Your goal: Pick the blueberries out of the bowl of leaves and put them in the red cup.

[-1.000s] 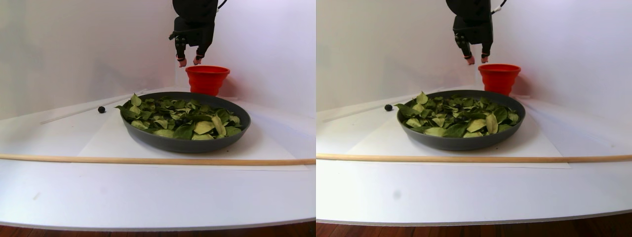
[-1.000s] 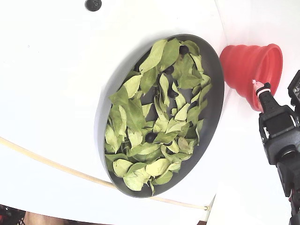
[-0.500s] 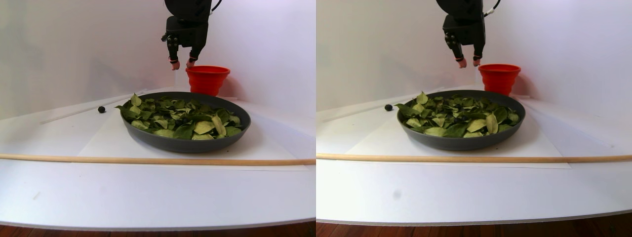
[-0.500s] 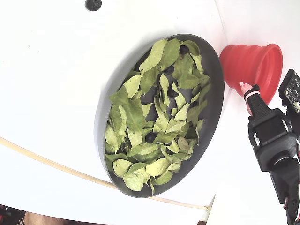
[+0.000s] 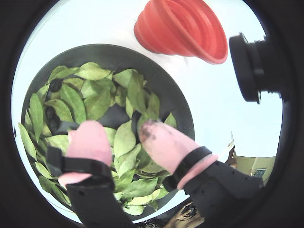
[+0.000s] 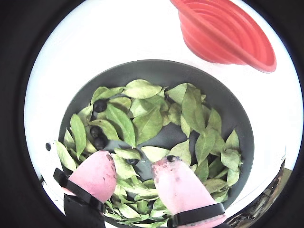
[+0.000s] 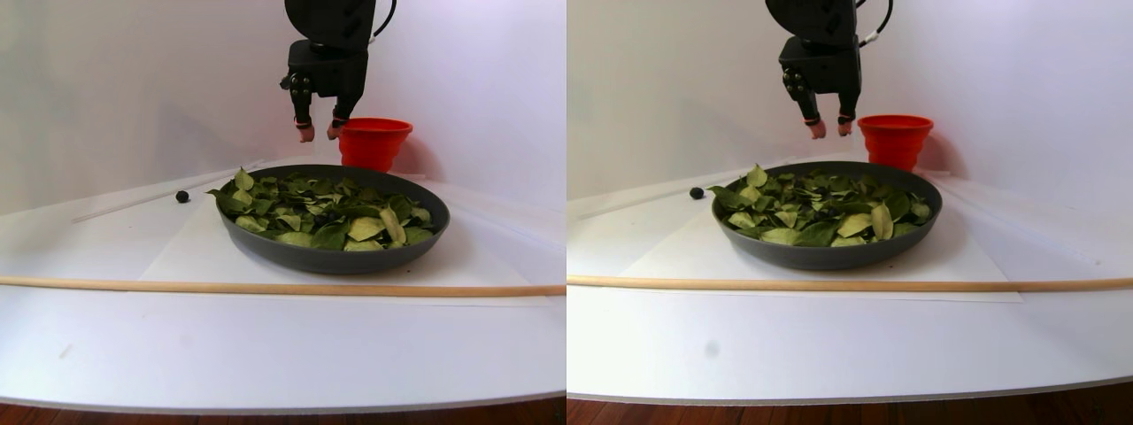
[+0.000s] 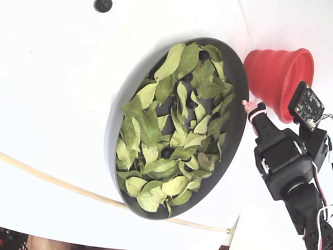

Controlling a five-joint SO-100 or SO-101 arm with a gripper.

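The bowl of leaves is a wide dark grey bowl filled with green leaves, also visible in the stereo pair view. Blueberries lie among the leaves at the left in both wrist views, and another blueberry shows in the fixed view. The red cup stands just behind the bowl. My gripper hangs above the bowl's rim nearest the cup, nearly closed. Its pink fingertips are slightly apart with only leaves showing between them.
A small dark round thing lies on the white table left of the bowl in the stereo pair view. A long wooden stick runs across the table in front of the bowl. White walls stand close behind the cup.
The gripper has moved from beside the red cup toward the bowl, leftward and lower in the stereo pair view. It is now over the bowl's edge. The fingers remain nearly closed.
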